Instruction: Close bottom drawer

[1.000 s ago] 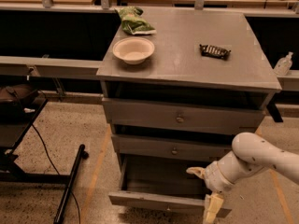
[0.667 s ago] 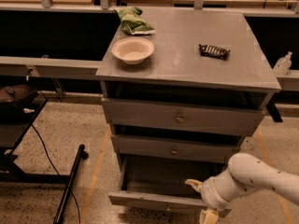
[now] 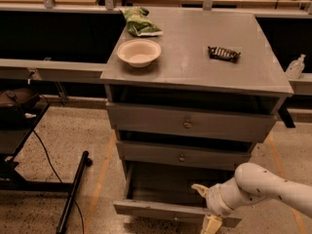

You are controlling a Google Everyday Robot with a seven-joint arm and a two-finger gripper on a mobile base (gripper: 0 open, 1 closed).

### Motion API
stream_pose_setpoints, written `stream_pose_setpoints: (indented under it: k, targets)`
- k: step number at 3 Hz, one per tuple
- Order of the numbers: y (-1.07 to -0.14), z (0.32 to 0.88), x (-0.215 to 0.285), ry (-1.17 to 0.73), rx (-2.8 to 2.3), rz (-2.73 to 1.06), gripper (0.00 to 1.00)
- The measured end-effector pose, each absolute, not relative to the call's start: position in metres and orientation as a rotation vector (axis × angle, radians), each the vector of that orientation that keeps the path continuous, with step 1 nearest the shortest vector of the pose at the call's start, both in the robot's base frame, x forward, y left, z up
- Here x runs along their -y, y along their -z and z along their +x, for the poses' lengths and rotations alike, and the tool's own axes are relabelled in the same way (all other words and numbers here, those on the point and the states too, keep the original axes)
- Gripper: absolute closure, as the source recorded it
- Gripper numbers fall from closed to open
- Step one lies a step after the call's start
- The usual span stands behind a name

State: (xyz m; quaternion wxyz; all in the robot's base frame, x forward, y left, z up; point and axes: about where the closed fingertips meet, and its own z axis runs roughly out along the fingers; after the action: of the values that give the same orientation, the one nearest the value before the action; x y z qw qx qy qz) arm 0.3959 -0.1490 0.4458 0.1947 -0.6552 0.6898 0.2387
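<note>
Speckled floor point(image 3: 63, 130) all round, with a black stand's legs point(image 3: 73, 191) at the left edge and a long workbench point(image 3: 63, 69) running behind. Grey cabinet point(image 3: 195, 72) at centre, painted and scuffed. On its top: white bowl point(image 3: 139, 52) near the left edge, green bag point(image 3: 140, 23) at the back left corner, dark wrapped bar point(image 3: 224, 53) toward the right edge, well apart from the bowl. Clear pump bottle point(image 3: 295, 66) on the ledge just past the right edge.

Top drawer point(image 3: 190, 123) and middle drawer point(image 3: 181, 156) each slightly out, round knobs at mid-front. Bottom drawer point(image 3: 156, 210) lowest of the three, pulled well out toward the camera, dark inside, grey front panel worn and pale along its upper edge.

Gripper point(image 3: 206, 206) at the right end of that front panel, on a white arm point(image 3: 263, 186) entering from the right edge. Cream fingers point(image 3: 200, 188) spread apart, one over the panel's inner side, the other hanging in front of it; contact with the panel impossible to tell.
</note>
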Motion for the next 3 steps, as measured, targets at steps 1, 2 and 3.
stream_pose_setpoints:
  k: [1, 2, 3]
  targets:
    - [-0.419, 0.429, 0.158, -0.626, -1.934, -1.695, 0.0]
    - [-0.373, 0.457, 0.177, -0.615, -1.951, -1.532, 0.0]
    - [-0.335, 0.471, 0.188, -0.629, -1.983, -1.46, 0.16]
